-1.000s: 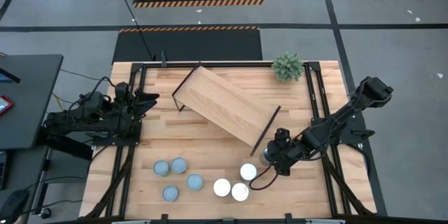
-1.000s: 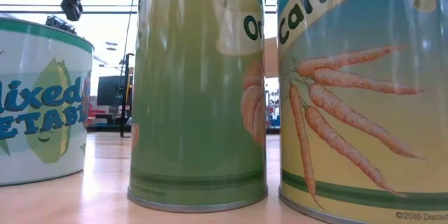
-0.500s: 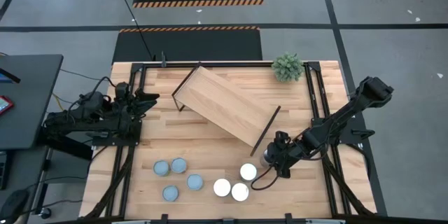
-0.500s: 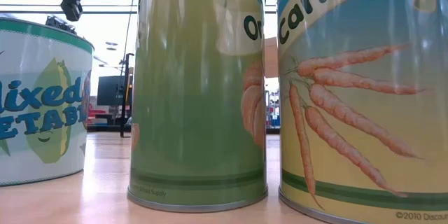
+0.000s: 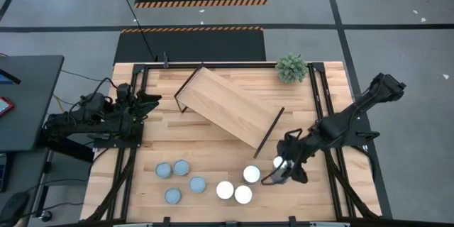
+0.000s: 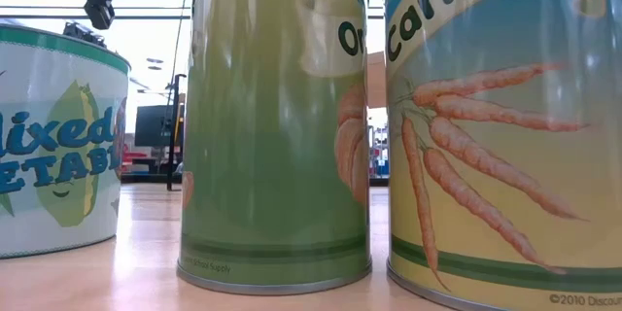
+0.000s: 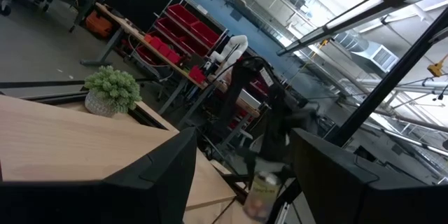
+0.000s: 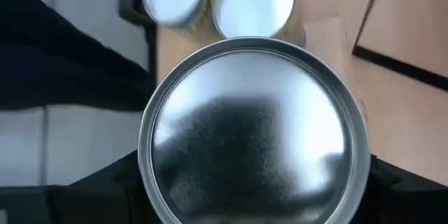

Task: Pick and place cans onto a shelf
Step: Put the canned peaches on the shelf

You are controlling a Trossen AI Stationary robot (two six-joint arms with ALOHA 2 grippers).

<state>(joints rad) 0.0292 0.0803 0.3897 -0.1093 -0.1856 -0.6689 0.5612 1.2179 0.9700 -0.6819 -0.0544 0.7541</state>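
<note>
Tabletop [image 5: 213, 149]: light wood, black rails along both sides. Landmark used below: the shelf [image 5: 227, 106], a pale board on a thin black frame, lying diagonally across the table's middle.

Left arm: parked at the table edge, well to the shelf's left. Left gripper [image 5: 152, 99] holds nothing; in the left wrist view its two dark fingers [image 7: 157, 175] stand spread with a clear gap.

Right arm: reaches in from the table's right side. Right gripper [image 5: 284, 167] sits just off the shelf's lower right end, fingers pinching one can [image 8: 252, 129] by its sides; the right wrist view shows the can's round metal end filling the space between the fingers.

Other cans, all below the shelf toward the near edge: three white-topped cans [image 5: 236, 184] clustered together, four blue-grey-topped cans [image 5: 181, 179] to their left.

Small potted plant [image 5: 291, 67]: beyond the shelf's right end, at the far edge.
</note>
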